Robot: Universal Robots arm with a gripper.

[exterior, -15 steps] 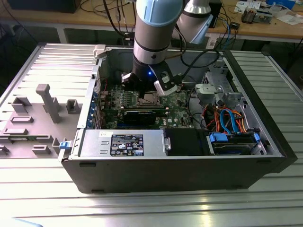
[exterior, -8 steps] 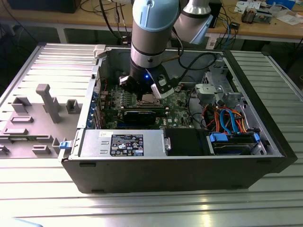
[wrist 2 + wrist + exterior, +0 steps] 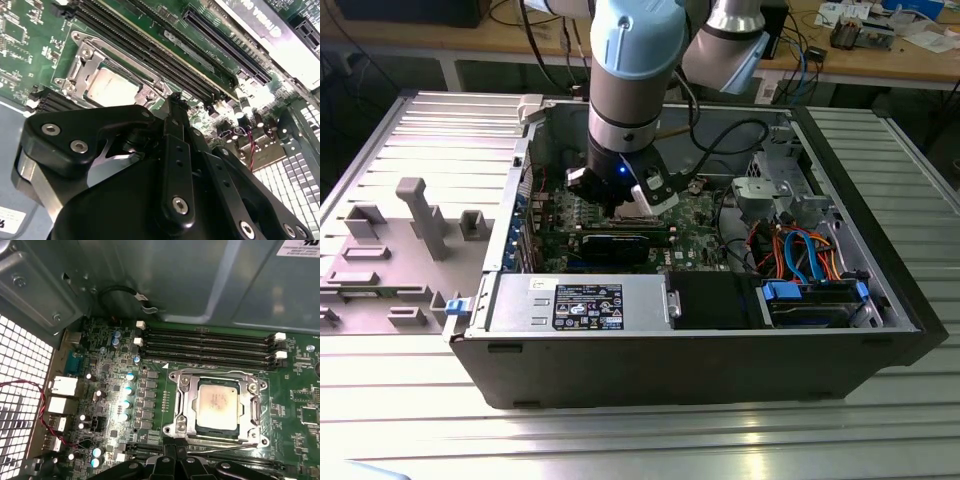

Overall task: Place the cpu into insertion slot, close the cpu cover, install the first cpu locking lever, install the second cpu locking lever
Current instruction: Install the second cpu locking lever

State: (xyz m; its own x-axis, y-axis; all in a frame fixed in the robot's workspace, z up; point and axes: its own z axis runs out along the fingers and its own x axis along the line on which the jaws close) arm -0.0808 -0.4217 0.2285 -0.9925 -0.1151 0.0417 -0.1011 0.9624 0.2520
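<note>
- An open computer case (image 3: 700, 340) lies on a ribbed metal surface (image 3: 620, 440), with the robot arm (image 3: 630, 80) reaching down into it.
- The cpu (image 3: 216, 402) sits in the insertion slot (image 3: 187, 412) on the green board (image 3: 295, 415), beside the long memory slots (image 3: 210, 347).
- The cpu cover (image 3: 182, 400) appears to lie down flat around the chip, framing it.
- The pincer (image 3: 172, 102) hovers just beside the slot, empty; its fingers seem drawn together, though the angle is poor.

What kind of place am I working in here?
Likely an electronics or robotics lab: an open computer case sits on a ribbed metal table, with cluttered wooden benches behind. The gripper is over the cpu in its socket.
</note>
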